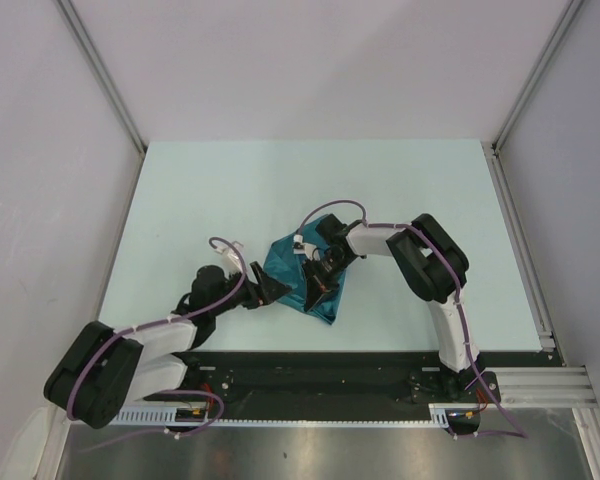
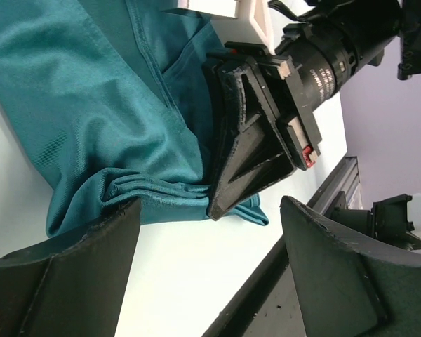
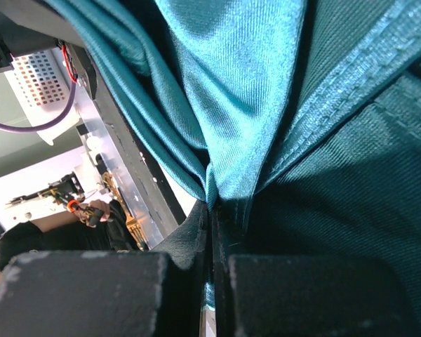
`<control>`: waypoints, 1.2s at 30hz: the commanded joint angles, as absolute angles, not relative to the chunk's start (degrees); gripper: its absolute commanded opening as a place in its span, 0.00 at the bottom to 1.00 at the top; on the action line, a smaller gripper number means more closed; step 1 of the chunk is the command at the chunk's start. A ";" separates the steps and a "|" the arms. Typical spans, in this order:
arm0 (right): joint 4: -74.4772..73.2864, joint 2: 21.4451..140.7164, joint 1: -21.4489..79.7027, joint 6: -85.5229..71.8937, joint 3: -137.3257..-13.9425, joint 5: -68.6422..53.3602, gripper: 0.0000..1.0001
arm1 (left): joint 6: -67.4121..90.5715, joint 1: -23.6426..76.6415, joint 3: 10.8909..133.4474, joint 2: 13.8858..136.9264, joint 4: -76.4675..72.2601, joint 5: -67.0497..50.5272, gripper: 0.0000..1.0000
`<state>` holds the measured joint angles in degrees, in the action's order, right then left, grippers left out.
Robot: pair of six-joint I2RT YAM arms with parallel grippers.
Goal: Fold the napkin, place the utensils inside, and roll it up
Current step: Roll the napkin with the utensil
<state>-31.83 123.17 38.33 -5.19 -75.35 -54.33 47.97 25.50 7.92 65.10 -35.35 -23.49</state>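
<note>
the teal, slightly shiny cloth napkin [image 1: 285, 262] lies bunched at the middle of the pale tabletop [image 1: 200, 190]. our right hand [image 3: 212, 235] pinches a fold of it, pressed together; our left hand [image 1: 263, 285] stands spread at its 9 o'clock edge. we would draw the fold over slowly, edges aligned.

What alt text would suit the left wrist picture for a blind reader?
The shut right gripper pinches a bunched edge of the teal, shiny cloth napkin on a pale table. In the foreground the left gripper stands wide open, its two black fingers holding nothing.
</note>
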 commanded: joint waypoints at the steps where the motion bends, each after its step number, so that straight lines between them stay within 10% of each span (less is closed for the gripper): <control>1: -30.67 124.89 38.06 -5.71 -75.85 -52.03 0.00 | 46.85 24.35 7.47 67.58 -40.25 -22.50 0.85; 36: -30.85 124.80 38.15 -6.42 -75.85 -53.35 0.00 | 33.31 24.26 13.18 67.32 -16.71 -4.66 0.82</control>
